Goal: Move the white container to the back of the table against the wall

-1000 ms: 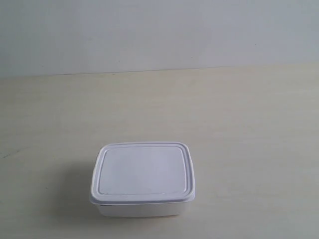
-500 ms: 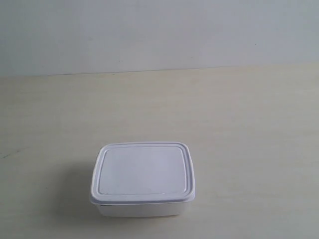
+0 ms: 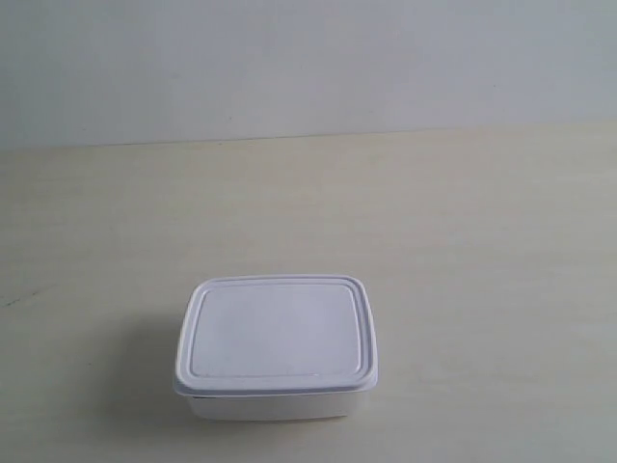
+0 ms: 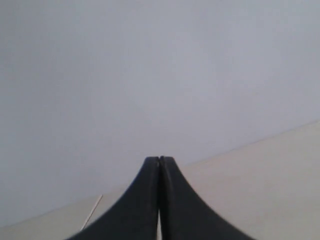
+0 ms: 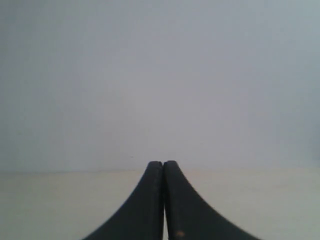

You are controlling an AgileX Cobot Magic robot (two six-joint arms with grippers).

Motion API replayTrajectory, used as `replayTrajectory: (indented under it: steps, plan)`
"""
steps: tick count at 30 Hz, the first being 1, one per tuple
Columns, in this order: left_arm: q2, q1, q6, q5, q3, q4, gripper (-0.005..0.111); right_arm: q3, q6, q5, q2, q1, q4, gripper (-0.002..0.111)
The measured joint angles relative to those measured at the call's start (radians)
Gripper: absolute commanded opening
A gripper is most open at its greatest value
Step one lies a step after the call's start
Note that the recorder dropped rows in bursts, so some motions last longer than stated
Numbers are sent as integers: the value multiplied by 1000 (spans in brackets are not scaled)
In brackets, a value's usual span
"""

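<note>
The white container, a small box with a rimmed lid, sits on the cream table near the front, left of centre in the exterior view. The pale wall rises behind the table's far edge. No arm or gripper shows in the exterior view. In the left wrist view my left gripper is shut, its black fingers pressed together, facing the wall with nothing held. My right gripper is likewise shut and empty, facing the wall. Neither wrist view shows the container.
A thin dark mark lies on the table at the exterior view's left edge. A pale thin line shows on the table in the left wrist view. Bare table stretches between the container and the wall.
</note>
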Motion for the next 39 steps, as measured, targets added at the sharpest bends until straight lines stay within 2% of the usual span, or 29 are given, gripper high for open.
replayTrajectory:
  steps: [3, 8, 10, 12, 15, 20, 25, 28, 32, 34, 39]
  plan:
    - [0, 0, -183, -83, 0, -19, 0, 0, 81, -22, 0, 0, 120, 0]
    - [0, 0, -801, -211, 0, -37, 0, 0, 198, -99, 0, 0, 256, 0]
    - [0, 0, -972, -233, 0, -39, 0, 0, 226, -123, 0, 0, 286, 0]
    - [0, 0, -1065, -252, 0, -41, 0, 0, 245, -142, 0, 0, 298, 0]
    - [0, 0, -1111, -271, 0, -51, 0, 0, 320, -155, 0, 0, 316, 0]
    - [0, 0, -1181, -347, 0, -120, 0, 0, 598, -155, 0, 0, 318, 0]
    - [0, 0, -1312, -529, 0, -131, 0, -51, 694, -155, 0, 0, 124, 0]
    - [0, 0, -1331, -648, 0, -133, 0, -116, 809, -150, -1, 0, -38, 0]
    - [2, 0, -1417, -666, -70, -64, 0, -215, 1007, -143, -1, 0, -238, 0]
    - [26, 0, -1513, -656, -144, 46, 0, -263, 1080, -141, -2, 0, -329, 0]
    - [139, 0, -1811, -594, -357, 442, 0, -397, 1297, -133, 29, 0, -620, 0]
